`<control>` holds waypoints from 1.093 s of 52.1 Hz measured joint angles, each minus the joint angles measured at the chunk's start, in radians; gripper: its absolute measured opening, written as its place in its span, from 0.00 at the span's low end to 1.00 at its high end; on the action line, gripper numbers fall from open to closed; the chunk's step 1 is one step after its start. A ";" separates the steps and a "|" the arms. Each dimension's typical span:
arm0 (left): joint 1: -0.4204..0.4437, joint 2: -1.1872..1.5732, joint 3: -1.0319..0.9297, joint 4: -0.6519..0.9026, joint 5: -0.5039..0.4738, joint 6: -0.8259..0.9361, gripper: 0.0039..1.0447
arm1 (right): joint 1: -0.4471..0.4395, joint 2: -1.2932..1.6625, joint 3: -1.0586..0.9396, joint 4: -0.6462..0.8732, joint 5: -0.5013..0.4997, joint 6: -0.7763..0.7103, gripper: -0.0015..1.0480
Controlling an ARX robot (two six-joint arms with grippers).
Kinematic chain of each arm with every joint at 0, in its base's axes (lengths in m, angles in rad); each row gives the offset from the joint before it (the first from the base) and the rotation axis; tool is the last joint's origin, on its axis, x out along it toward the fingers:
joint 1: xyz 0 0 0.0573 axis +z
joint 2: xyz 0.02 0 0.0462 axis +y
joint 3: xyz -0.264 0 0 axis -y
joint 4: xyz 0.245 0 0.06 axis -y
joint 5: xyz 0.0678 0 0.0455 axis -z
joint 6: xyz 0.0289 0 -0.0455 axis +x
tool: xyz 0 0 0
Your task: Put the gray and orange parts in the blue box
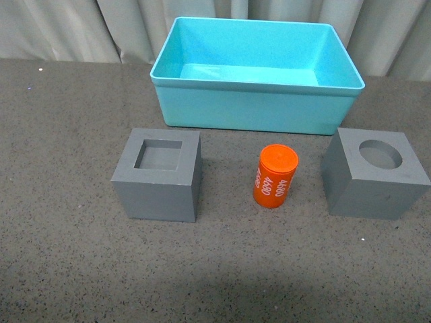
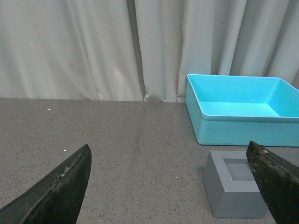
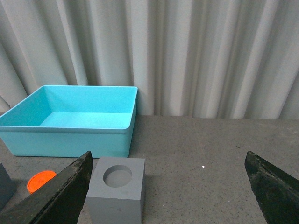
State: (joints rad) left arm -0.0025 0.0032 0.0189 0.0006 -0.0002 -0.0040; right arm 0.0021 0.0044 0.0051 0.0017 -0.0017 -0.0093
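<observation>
The blue box [image 1: 249, 101] stands empty at the back of the dark table. In front of it, left to right, stand a gray cube with a square recess [image 1: 159, 175], an upright orange cylinder with white numerals [image 1: 275, 175], and a gray cube with a round recess [image 1: 374, 171]. Neither arm shows in the front view. My left gripper [image 2: 170, 179] is open over bare table, the square-recess cube [image 2: 233, 189] by one fingertip and the blue box [image 2: 243, 109] behind. My right gripper [image 3: 168, 184] is open, the round-recess cube [image 3: 117, 189] beside one fingertip, the orange cylinder [image 3: 39, 180] and blue box [image 3: 70, 121] beyond.
A pale pleated curtain [image 1: 81, 27] hangs along the table's far edge behind the box. Dark speckled tabletop [image 1: 60, 256] spreads in front of and to the left of the parts.
</observation>
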 joint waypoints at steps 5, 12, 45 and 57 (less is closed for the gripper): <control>0.000 0.000 0.000 0.000 0.000 0.000 0.94 | 0.000 0.000 0.000 0.000 0.000 0.000 0.91; 0.000 0.000 0.000 0.000 0.000 0.000 0.94 | 0.000 0.000 0.000 0.000 0.000 0.000 0.91; 0.000 0.000 0.000 0.000 0.000 0.000 0.94 | 0.000 0.000 0.000 0.000 0.000 0.000 0.91; 0.000 0.000 0.000 0.000 0.000 0.000 0.94 | 0.000 0.000 0.000 0.000 0.000 0.000 0.91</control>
State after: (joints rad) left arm -0.0025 0.0032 0.0189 0.0006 -0.0002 -0.0036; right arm 0.0021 0.0044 0.0051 0.0017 -0.0017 -0.0093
